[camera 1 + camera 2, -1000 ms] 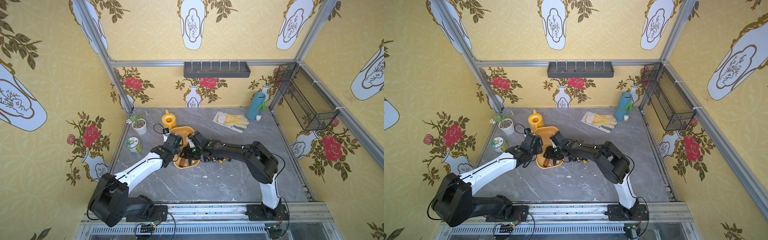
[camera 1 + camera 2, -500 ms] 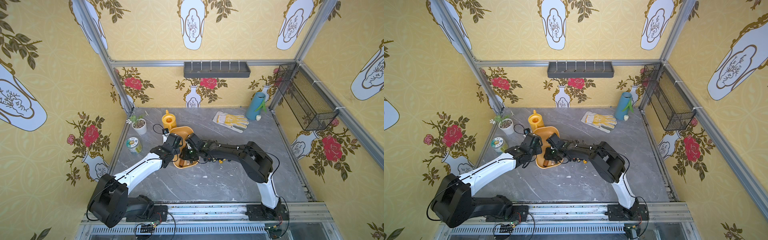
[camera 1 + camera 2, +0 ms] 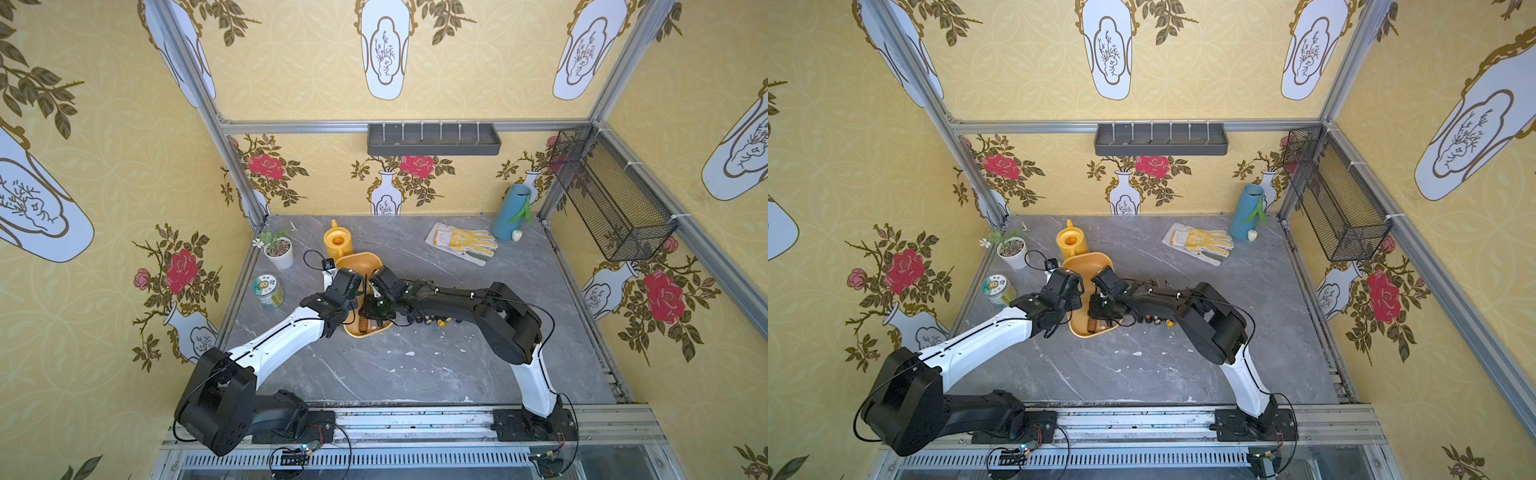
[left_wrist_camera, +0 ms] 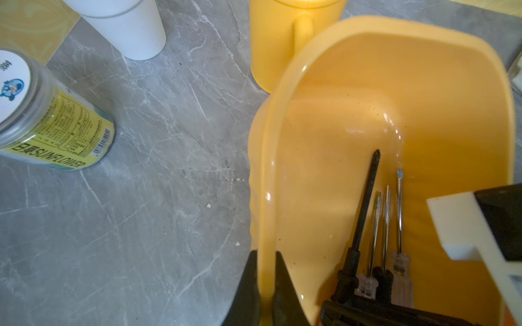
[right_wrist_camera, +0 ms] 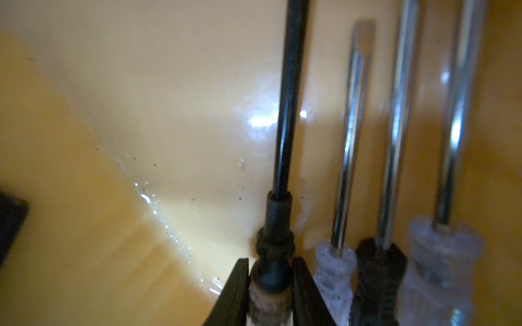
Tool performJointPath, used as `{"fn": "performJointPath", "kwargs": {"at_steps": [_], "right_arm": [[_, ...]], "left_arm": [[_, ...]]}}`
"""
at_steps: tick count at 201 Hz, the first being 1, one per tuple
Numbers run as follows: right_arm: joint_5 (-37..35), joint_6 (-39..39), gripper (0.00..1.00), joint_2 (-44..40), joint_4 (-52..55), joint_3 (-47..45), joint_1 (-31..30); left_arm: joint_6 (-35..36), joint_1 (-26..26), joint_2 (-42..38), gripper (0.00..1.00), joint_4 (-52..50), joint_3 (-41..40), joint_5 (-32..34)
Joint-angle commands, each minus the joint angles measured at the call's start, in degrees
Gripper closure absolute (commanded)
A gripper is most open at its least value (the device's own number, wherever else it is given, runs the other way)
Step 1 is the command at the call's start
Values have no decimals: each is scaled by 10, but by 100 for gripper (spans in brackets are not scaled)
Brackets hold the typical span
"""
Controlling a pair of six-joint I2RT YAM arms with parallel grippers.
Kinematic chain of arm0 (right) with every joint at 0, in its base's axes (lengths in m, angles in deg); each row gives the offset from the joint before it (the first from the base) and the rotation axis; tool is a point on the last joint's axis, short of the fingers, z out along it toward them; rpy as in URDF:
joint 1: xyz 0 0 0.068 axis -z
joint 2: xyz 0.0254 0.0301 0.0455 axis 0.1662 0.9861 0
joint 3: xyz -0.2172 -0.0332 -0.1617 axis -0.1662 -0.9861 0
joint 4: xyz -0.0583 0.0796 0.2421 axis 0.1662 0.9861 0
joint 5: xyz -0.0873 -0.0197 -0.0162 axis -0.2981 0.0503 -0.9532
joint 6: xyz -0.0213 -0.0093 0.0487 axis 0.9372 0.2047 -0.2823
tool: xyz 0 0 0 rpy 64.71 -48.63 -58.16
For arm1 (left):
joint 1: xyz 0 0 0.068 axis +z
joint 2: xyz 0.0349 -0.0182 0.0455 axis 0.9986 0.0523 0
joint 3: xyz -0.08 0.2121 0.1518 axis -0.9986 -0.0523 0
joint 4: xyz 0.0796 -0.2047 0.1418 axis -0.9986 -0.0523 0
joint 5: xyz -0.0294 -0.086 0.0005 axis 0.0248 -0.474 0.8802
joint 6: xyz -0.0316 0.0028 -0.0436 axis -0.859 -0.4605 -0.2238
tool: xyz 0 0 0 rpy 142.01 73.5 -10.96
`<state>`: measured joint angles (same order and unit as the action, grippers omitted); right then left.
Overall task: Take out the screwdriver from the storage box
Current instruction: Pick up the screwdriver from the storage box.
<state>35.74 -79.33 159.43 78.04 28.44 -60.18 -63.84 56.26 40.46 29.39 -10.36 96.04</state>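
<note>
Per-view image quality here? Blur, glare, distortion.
Right wrist: very close and soft all over; the black-shaft screwdriver is readable, the clear handles are smeared, and there is a glare spot on the storage box floor. Left wrist: the table is sharp, the far box rim is blurred, and there are highlights on the inner wall. Both top views: sharp and evenly lit, but the posts splay outward from the wide lens.

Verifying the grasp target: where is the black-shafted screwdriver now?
In the left wrist view the black-shafted screwdriver lies in the storage box, between the wall the left gripper clamps and three silver-shafted screwdrivers; the right gripper pinches its handle.
</note>
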Motion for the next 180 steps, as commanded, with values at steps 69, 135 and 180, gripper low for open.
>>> {"fn": "performJointPath", "kwargs": {"at_steps": [69,135,180], "right_arm": [[29,27,100,-22,-33,-33,1],[48,29,100,-80,-56,-57,13],[35,51,100,-119,-29,-51,21]], "left_arm": [[4,-1,11,100,8,17,-9],[4,-1,12,100,-7,30,-1],[3,-1,19,100,-3,32,0]]}}
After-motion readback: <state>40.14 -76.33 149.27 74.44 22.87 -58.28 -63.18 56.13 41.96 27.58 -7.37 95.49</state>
